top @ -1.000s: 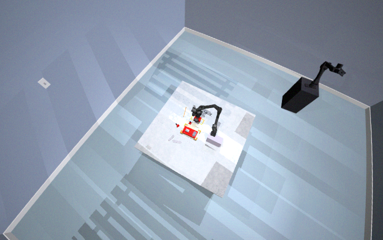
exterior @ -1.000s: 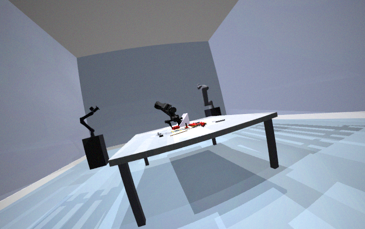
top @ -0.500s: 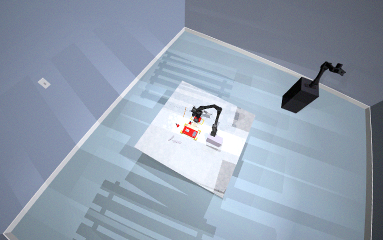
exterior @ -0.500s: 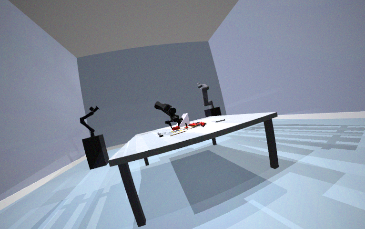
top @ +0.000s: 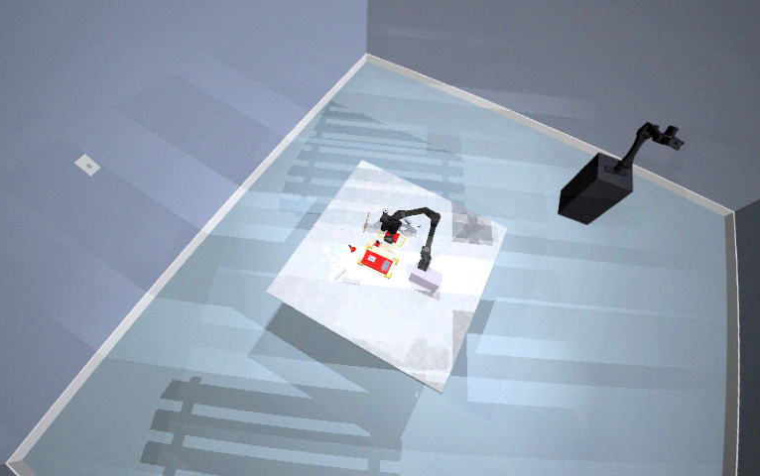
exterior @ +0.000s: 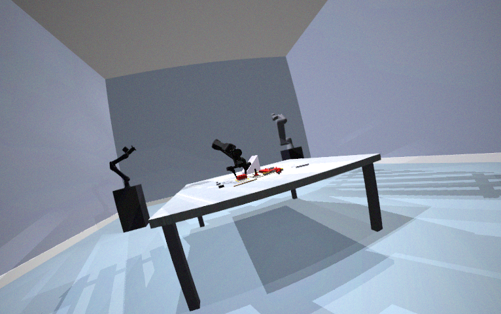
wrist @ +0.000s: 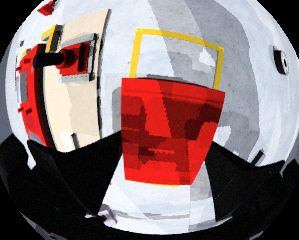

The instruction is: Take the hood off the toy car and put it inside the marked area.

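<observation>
The red, slightly curved rectangular hood (top: 393,236) (exterior: 241,176) (wrist: 171,132) is pinched between the black fingers, overlapping the yellow rectangular outline (wrist: 135,55) in the wrist view; whether it touches the white surface (top: 396,336) (exterior: 191,194) I cannot tell. Near the outline lies a cream board (wrist: 71,105), with the red toy car body (top: 377,261) (wrist: 34,100) beyond.

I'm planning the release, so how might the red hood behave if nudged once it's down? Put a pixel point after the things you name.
The red hood (top: 395,235) (exterior: 241,176) (wrist: 170,132) looks like a stiff panel, keeping its shape between the fingers. Broad and flat-faced, it would probably slide rather than roll.
</observation>
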`<state>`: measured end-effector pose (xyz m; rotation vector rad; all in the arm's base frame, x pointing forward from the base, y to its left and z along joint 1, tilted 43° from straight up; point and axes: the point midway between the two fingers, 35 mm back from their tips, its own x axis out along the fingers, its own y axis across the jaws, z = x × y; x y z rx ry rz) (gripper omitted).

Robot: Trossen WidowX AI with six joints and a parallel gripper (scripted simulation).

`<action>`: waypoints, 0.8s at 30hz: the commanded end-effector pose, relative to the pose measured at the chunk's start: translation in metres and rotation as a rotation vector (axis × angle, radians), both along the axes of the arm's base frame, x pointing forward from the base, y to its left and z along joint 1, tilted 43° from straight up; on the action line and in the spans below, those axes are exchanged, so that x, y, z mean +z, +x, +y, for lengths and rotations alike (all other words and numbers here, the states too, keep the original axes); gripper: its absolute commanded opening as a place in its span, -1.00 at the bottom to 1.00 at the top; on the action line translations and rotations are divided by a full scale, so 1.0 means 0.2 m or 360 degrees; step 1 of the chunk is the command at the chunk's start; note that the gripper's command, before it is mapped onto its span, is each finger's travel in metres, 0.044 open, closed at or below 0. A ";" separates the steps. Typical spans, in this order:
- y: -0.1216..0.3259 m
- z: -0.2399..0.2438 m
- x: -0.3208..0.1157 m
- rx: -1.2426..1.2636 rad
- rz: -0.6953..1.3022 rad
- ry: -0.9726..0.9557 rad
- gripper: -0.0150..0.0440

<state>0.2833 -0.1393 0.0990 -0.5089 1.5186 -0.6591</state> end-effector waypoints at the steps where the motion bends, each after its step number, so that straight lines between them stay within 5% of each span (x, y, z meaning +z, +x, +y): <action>1: 0.00 -0.01 -0.01 0.0001 0.0005 -0.0008 -0.49; 12: 0.00 -0.03 -0.02 0.0001 0.0005 -0.0008 -0.49; 24: 0.00 -0.02 -0.02 0.0000 0.0000 -0.0001 0.58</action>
